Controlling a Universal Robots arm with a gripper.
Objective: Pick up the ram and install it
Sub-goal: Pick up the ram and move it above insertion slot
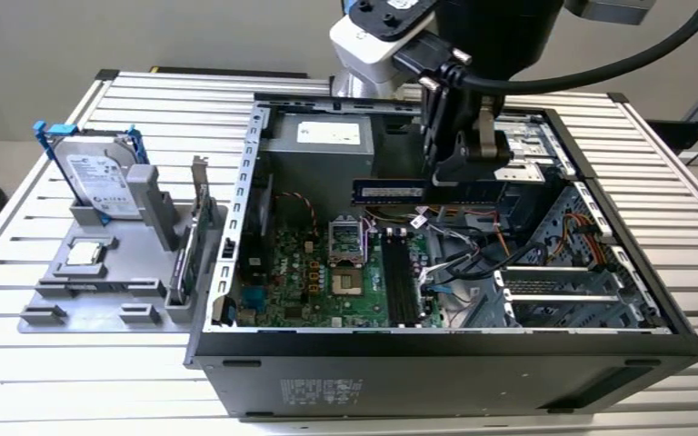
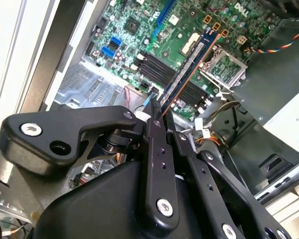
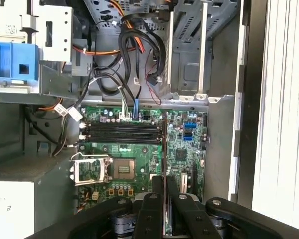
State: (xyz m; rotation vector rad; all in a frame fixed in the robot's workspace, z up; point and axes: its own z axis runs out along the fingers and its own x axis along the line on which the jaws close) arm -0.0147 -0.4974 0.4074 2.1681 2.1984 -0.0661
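Hand (image 1: 461,182) is clamped on the ram (image 1: 388,192), gripping the stick near its middle. Fingers (image 2: 157,149) are drawn in narrow, with the board pinched between them.

Exterior view:
- The stick hangs level inside the open PC case (image 1: 446,377), with one end pointing toward the exterior view's left and its label face toward the camera.
- It's in the air above the motherboard (image 1: 294,272) and touches nothing but the hand.
- It sits near the grey power supply (image 1: 313,159) at the case's far wall.

Both wrist views give you the stick edge-on:
- Second wrist view: the ram (image 2: 187,69) runs out from the hand (image 2: 158,118) over the board.
- First wrist view: the ram (image 3: 165,149) is a thin line leaving the hand (image 3: 165,183).
- The stick lies crosswise to the memory slots (image 3: 122,133), passing over one end of them. It is neither lined up with them nor seated.
- The CPU socket (image 3: 92,169) sits just beside the slots, and a black cable bundle (image 3: 139,45) hangs beyond them.

On the slatted tabletop (image 1: 34,381):
- The case takes the middle and the side at the exterior view's right.
- A grey fixture (image 1: 119,263) sits near the edge at the exterior view's left, just beside the case.
- The fixture holds a hard drive (image 1: 97,177) with blue rails, standing upright.
- A card with a metal bracket (image 1: 197,227) stands on edge at the fixture's case side.
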